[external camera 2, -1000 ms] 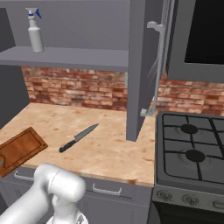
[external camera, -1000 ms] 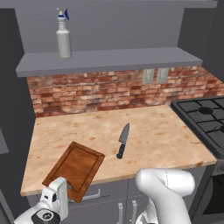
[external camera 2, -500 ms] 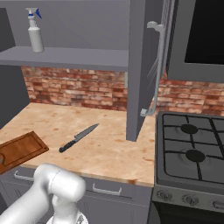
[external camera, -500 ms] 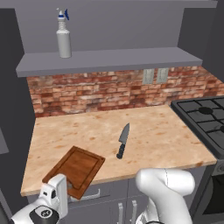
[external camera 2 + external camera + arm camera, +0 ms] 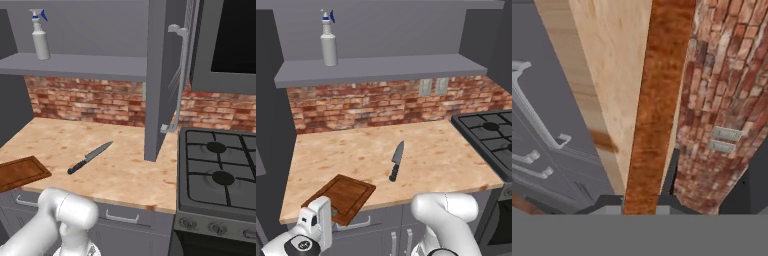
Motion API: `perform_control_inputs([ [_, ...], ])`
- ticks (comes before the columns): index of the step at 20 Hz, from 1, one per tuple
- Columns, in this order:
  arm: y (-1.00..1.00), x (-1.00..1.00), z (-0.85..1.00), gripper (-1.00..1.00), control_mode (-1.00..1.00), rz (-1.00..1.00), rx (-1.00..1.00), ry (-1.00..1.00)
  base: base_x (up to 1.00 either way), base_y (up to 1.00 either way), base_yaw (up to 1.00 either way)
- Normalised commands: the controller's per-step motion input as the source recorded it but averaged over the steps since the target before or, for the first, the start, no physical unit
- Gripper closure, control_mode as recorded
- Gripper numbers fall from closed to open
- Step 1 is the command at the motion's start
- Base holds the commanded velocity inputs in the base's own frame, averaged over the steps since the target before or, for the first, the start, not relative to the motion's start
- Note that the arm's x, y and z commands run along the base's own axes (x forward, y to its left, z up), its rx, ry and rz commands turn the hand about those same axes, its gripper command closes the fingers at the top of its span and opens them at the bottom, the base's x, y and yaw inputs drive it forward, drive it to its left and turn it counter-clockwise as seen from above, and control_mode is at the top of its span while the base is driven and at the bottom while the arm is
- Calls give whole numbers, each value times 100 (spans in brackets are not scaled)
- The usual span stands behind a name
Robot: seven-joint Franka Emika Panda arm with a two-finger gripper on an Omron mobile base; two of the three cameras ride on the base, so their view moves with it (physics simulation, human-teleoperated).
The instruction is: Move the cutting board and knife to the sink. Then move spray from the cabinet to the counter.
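Now gripper clamped on cutting board's near edge, knife well apart.

Arm: glossy white rounded casing; boxy white hand at 7 o'clock carries a dark circular joint cap.

The arm's white hand hides the cutting board's near corner; one of the end effector's fingertips shows on top of the board.

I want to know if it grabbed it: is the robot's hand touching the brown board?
Touching. In the hand view the cutting board runs edge-on down into the gripper, with a dark finger tip against each side of it. The left base view shows the hand at the board's near corner.
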Motion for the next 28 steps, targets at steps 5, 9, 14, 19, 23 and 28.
perform_control_inputs([
  [5, -10, -20, 40, 100, -100, -1, 0, 0, 0, 0, 0],
  [9, -13, -15, 36, 100, -100, -1, 0, 0, 0, 0, 0],
  [14, -22, -7, 29, 100, -100, 0, 0, 0, 0, 0, 0],
  [19, -20, -2, 27, 100, -100, 0, 0, -6, 0, 0, 0],
  [23, -14, -1, 26, 100, -100, 0, 0, -10, 0, 0, 0],
  [28, -13, 0, 27, 100, -100, 0, 0, -11, 0, 0, 0],
])
